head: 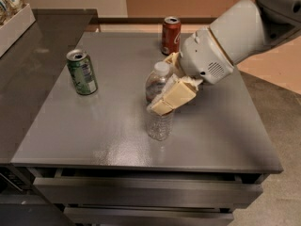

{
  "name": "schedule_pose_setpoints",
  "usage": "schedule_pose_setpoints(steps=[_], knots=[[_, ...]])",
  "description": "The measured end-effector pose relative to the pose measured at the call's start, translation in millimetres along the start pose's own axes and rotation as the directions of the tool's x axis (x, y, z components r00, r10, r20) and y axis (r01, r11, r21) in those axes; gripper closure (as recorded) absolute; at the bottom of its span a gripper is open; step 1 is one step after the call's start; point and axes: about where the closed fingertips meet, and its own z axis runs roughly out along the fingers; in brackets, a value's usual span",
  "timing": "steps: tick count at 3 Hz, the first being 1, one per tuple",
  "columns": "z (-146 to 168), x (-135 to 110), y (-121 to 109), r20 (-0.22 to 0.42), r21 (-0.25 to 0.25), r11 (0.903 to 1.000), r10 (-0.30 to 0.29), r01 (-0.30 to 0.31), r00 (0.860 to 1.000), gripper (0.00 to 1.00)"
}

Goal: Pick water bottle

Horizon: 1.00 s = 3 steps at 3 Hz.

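Note:
The water bottle [159,121] is clear ribbed plastic with a white cap. It stands upright near the middle of the grey table [94,126]. My gripper [161,84] reaches in from the right on a white arm and is open around the bottle's upper half. One cream finger [171,97] lies across the front of the label band and hides most of it. The other finger [171,60] shows behind the bottle's shoulder. The bottle's base rests on the table.
A green can [82,72] stands at the table's left. A red cola can [170,35] stands at the back, just behind the gripper. A dark counter [33,55] with a white bin [14,27] adjoins on the left. Drawers [141,192] sit under the front edge.

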Motion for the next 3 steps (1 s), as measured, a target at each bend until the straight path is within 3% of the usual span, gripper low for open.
schedule_pose_setpoints(steps=[1, 2, 3], knots=[[-2.9, -3.1, -0.8, 0.011, 0.004, 1.0000, -0.002, 0.002, 1.000, 0.86], [-26.7, -25.6, -2.1, 0.054, 0.025, 0.9995, -0.022, 0.020, 0.998, 1.00], [-40.1, -38.2, -2.7, 0.077, 0.038, 0.9988, -0.033, 0.030, 0.996, 1.00]])
